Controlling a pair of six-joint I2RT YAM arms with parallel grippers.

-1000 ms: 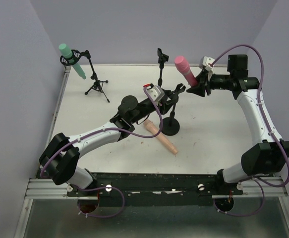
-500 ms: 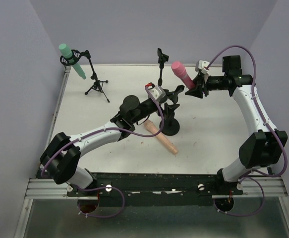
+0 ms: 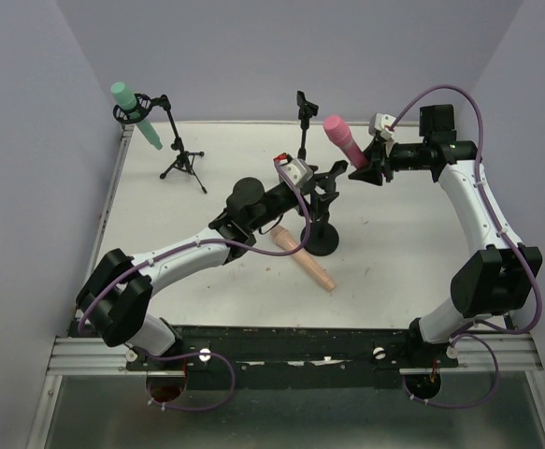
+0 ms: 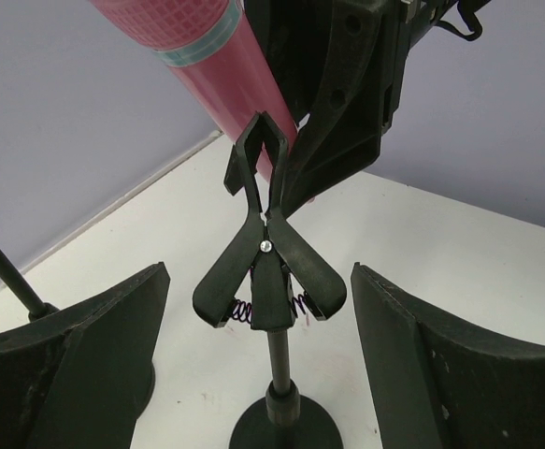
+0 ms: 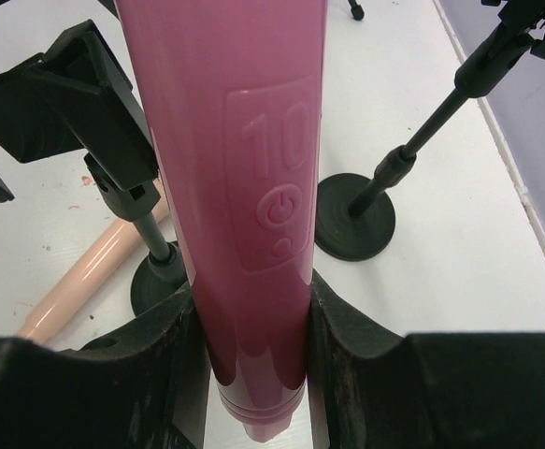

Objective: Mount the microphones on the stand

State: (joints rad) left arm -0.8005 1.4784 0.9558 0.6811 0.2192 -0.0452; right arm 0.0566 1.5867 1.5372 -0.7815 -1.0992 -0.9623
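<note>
Fingers (image 5: 160, 360) of the right gripper (image 5: 253, 327) squeeze the pink microphone (image 5: 244, 140) near its tail, head angled up. The body sits just behind the upper prongs of the stand's spring clip (image 4: 265, 234); contact, can't tell. Left gripper (image 4: 265, 346) is spread wide, one finger on either side of that clip and clear of it. Peach microphone (image 3: 305, 260) lies flat on the table (image 3: 394, 271) beside the stand's base, and the teal-green microphone (image 3: 134, 112) sits in the far-left tripod's holder.

light: bright, even, overhead | shadows: soft, faint | focus: sharp | glare: sheen on pink microphone (image 5: 253, 215)
</note>
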